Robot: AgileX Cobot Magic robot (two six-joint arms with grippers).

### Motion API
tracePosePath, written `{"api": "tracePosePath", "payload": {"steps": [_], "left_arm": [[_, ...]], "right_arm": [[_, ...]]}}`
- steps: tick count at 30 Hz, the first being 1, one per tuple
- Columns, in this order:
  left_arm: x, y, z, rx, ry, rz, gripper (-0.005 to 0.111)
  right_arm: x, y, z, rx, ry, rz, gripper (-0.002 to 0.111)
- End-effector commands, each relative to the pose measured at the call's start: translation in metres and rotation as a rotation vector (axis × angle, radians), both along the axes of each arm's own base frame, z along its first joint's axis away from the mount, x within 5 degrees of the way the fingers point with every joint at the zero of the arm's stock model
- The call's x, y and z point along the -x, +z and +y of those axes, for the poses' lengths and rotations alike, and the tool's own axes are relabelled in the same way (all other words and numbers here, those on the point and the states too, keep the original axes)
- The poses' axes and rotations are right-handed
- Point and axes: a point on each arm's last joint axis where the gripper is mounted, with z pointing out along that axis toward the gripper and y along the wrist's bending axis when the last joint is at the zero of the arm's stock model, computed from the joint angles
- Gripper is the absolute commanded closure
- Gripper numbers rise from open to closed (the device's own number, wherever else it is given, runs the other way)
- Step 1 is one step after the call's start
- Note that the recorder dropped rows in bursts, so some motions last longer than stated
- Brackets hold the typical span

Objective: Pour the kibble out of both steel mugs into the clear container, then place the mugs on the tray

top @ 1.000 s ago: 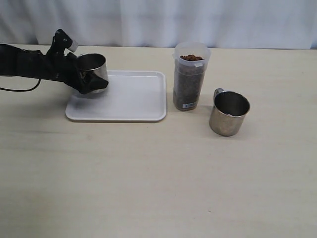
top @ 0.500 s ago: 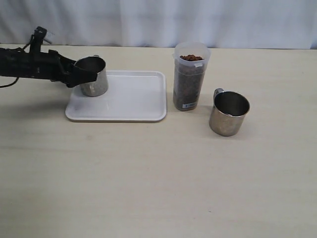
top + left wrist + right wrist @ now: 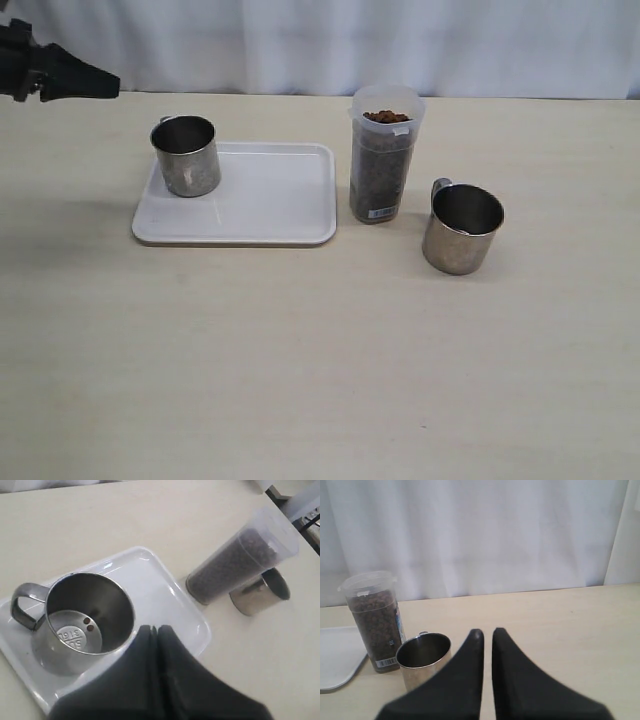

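- My right gripper (image 3: 487,632) shows only in its own wrist view. Its fingers stand almost together with a thin slit between them, and they hold nothing. Their near part is blurred.
- The mug on the table (image 3: 462,228) stands upright at about 4 o'clock from the clear container (image 3: 385,165), near it but not touching. Its bottom is too dark to make out.
- Kibble (image 3: 386,117) fills the container nearly to the rim.
- The tray (image 3: 270,200) lies at 9 o'clock from the container. The mug on the tray (image 3: 186,155) stands upright in its 10 o'clock corner.
- Only the left wrist view looks into this mug, where two pellets (image 3: 89,624) lie on the bottom.
- My left gripper (image 3: 100,82) is at 10 o'clock from that mug, well apart, and the picture edge cuts off its arm. Its fingers are pressed together and empty.
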Motion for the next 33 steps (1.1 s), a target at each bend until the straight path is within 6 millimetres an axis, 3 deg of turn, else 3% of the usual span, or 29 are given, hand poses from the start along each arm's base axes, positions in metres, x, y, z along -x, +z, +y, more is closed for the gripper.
{"api": "tracePosePath", "payload": {"steps": [1, 6, 7, 8, 12, 13, 16, 17, 19, 21, 26, 33], "left_arm": [[0.023, 0.030, 0.000, -0.066, 0.127, -0.004, 0.107], [0.067, 0.057, 0.006, -0.219, 0.393, -0.121, 0.107], [0.081, 0.062, 0.006, -0.257, 0.441, -0.156, 0.107], [0.109, 0.066, 0.005, -0.323, 0.530, -0.212, 0.107], [0.167, 0.071, 0.004, -0.399, 0.653, -0.305, 0.107], [0.198, 0.070, 0.000, -0.413, 0.695, -0.347, 0.107], [0.239, 0.066, -0.007, -0.412, 0.723, -0.413, 0.107], [0.265, 0.061, -0.013, -0.403, 0.727, -0.463, 0.107], [0.297, 0.052, -0.023, -0.365, 0.714, -0.528, 0.107], [0.319, 0.043, -0.032, -0.338, 0.670, -0.583, 0.107], [0.352, 0.022, -0.045, -0.298, 0.617, -0.701, 0.107], [0.355, 0.028, -0.043, -0.236, 0.693, -0.746, 0.107]], "right_arm": [[0.000, 0.000, 0.000, -0.001, -0.001, -0.011, 0.104], [0.000, 0.000, 0.000, -0.001, -0.001, -0.011, 0.104], [0.000, 0.000, 0.000, -0.001, -0.001, -0.011, 0.104], [0.000, 0.000, 0.000, -0.001, -0.001, -0.011, 0.104], [0.000, 0.000, 0.000, -0.001, -0.001, -0.011, 0.104], [0.000, 0.000, 0.000, -0.001, -0.001, -0.011, 0.104], [0.000, 0.000, 0.000, -0.001, -0.001, -0.011, 0.104], [0.000, 0.000, 0.000, -0.001, -0.001, -0.011, 0.104], [0.000, 0.000, 0.000, -0.001, -0.001, -0.011, 0.104], [0.000, 0.000, 0.000, -0.001, -0.001, -0.011, 0.104], [0.000, 0.000, 0.000, -0.001, -0.001, -0.011, 0.104], [0.000, 0.000, 0.000, -0.001, -0.001, -0.011, 0.104]]}}
